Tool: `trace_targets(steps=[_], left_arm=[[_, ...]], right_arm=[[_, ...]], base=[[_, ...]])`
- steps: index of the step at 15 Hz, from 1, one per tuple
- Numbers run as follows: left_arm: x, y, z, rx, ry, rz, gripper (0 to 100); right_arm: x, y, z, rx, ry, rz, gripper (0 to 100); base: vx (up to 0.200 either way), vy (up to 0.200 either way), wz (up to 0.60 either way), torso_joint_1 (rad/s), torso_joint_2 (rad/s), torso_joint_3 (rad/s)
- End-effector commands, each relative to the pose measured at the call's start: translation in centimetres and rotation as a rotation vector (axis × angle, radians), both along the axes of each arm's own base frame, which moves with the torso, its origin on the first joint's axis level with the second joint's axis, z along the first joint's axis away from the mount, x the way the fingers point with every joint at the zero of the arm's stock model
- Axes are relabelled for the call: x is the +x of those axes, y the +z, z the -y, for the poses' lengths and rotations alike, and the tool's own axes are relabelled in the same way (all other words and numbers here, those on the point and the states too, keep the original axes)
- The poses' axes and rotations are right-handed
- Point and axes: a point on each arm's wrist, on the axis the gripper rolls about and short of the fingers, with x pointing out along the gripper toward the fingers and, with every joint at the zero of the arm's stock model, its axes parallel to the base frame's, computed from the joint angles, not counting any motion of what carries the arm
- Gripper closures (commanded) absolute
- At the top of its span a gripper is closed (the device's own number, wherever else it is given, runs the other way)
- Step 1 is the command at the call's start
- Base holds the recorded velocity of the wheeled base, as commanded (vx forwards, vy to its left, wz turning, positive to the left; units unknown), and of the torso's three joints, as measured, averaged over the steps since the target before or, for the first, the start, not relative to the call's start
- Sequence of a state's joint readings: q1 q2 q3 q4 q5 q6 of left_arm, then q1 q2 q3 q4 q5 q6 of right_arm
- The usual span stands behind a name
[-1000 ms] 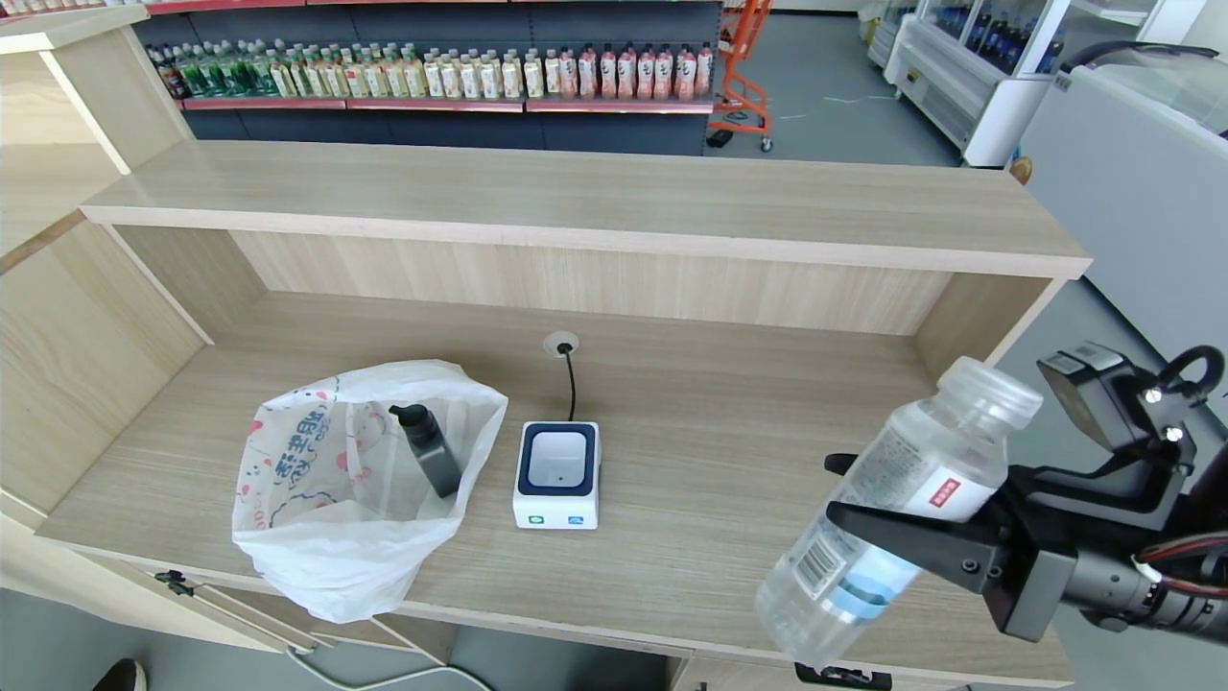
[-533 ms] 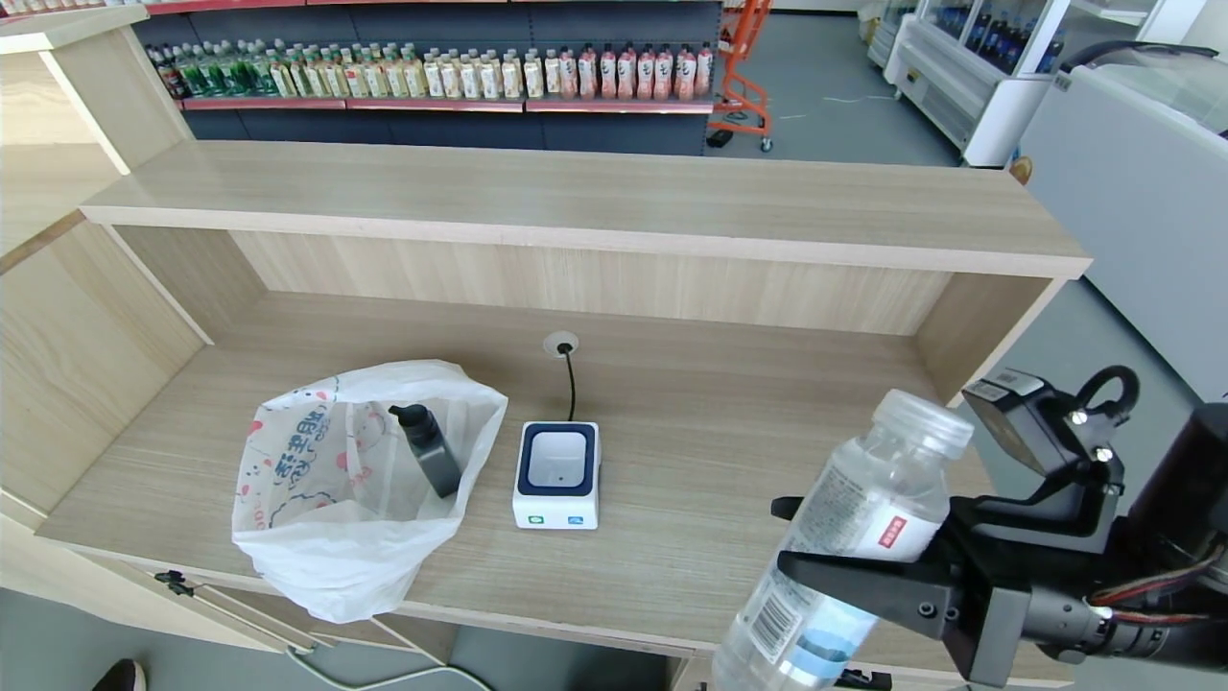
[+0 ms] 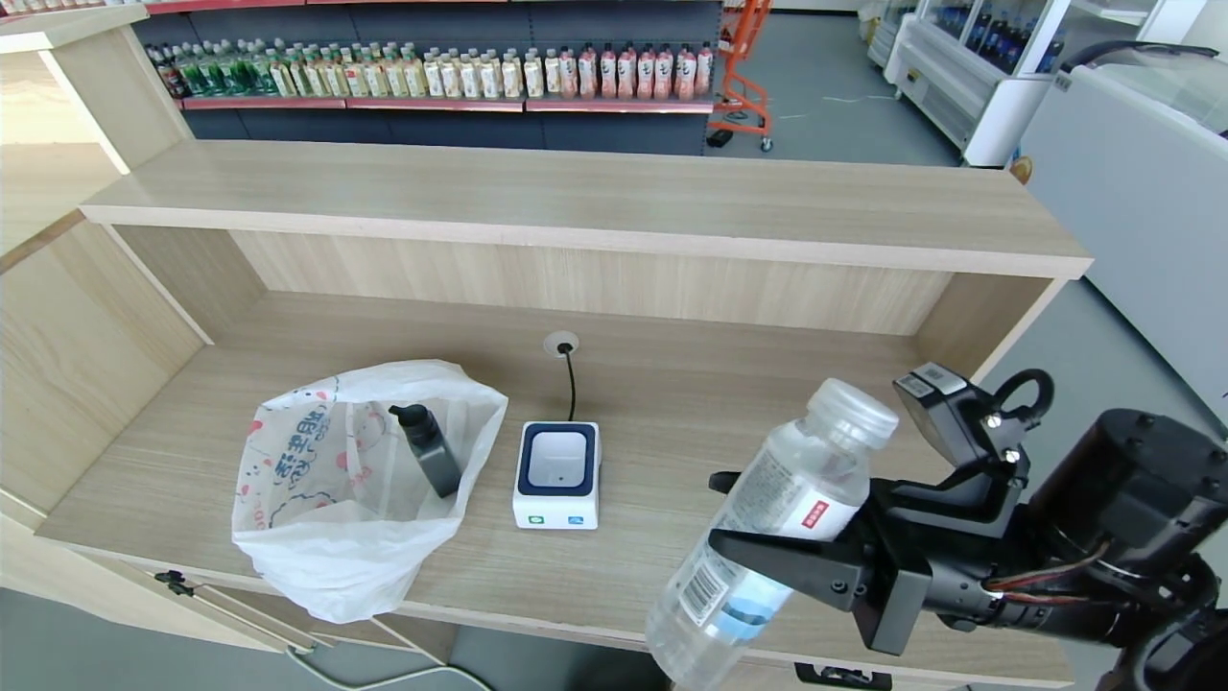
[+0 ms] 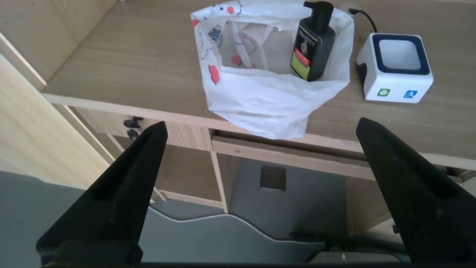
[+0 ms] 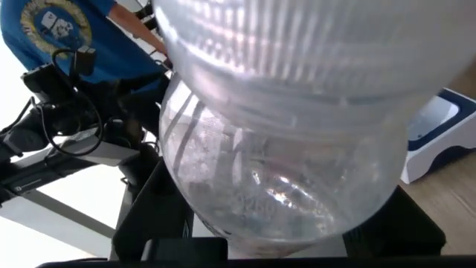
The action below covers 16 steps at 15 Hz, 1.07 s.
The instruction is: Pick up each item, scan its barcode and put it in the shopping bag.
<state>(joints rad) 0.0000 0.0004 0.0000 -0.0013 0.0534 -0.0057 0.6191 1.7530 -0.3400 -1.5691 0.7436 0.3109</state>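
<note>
Right gripper (image 3: 729,513) is squeezing the tilted clear bottle (image 3: 815,461) at about 4 o'clock from the scanner (image 3: 557,472); left gripper (image 4: 262,128) is hanging wide open, holding nothing.

From above, the head camera overlooks the counter (image 3: 729,422); the left wrist shares the bag (image 3: 317,537) and scanner (image 3: 557,473).

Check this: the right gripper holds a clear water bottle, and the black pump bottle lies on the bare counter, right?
Not quite: the head view shows the black pump bottle inside the shopping bag, not on the counter. The right gripper does hold the clear water bottle.
</note>
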Motion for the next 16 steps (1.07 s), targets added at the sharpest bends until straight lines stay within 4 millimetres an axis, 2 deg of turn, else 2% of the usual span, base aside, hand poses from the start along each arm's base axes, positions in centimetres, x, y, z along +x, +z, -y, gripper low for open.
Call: trace_targets(steps=[1,4,11,16], left_arm=[[0.0,0.0,0.0,0.0,0.0,0.001,0],[0.0,0.0,0.0,0.0,0.0,0.001,0],[0.0,0.0,0.0,0.0,0.0,-0.001,0],[0.0,0.0,0.0,0.0,0.0,0.001,0]], right_arm=[[0.7,-1.0,-0.7,-0.02,0.007,-0.029,100],[1.8,-0.5,-1.5,0.001,0.01,0.0,100],[2.1,-0.1,-2.9,0.003,0.158,0.047,100],[2.2,0.1,-2.8,0.003,0.185,0.06,100]], base=[[0.0,0.0,0.0,0.0,0.0,0.0],[0.0,0.0,0.0,0.0,0.0,0.0],[0.0,0.0,0.0,0.0,0.0,0.0],[0.0,0.0,0.0,0.0,0.0,0.0]])
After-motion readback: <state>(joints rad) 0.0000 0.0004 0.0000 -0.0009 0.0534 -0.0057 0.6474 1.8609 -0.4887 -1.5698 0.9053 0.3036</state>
